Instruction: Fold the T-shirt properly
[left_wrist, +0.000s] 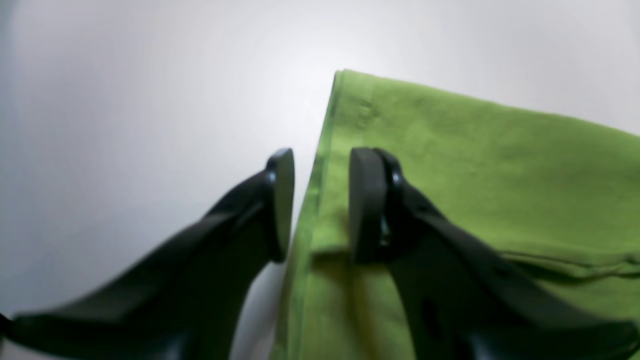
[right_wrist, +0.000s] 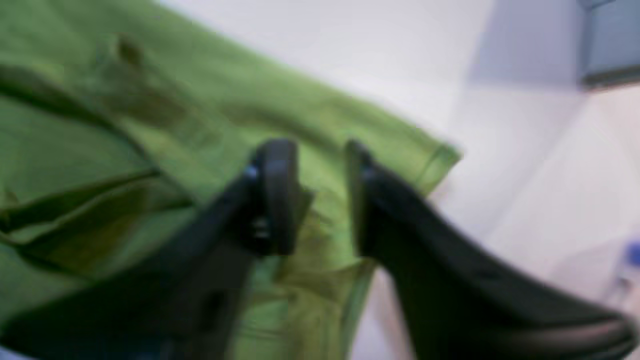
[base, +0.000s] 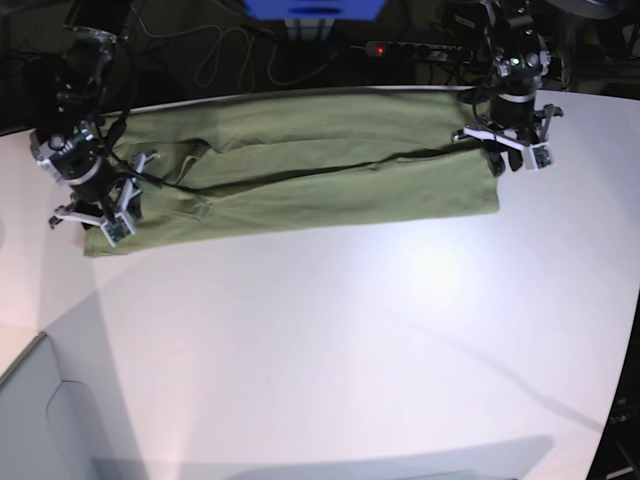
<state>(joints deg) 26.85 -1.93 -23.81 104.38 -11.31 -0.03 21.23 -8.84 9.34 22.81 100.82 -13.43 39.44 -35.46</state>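
Across the white desk (base: 350, 330) the T-shirt (base: 300, 170) lies folded into a long band. Both pincers, left (left_wrist: 320, 205) and right (right_wrist: 320, 195), stand released over its ends; next, probably, regrasping for a crosswise fold.

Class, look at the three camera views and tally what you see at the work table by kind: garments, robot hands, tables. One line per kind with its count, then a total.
Garments: 1, the green T-shirt, lying as a long band.
Robot hands: 2, the left hand and the right hand, one at each end of the shirt.
Tables: 1, the white table.
Total: 4
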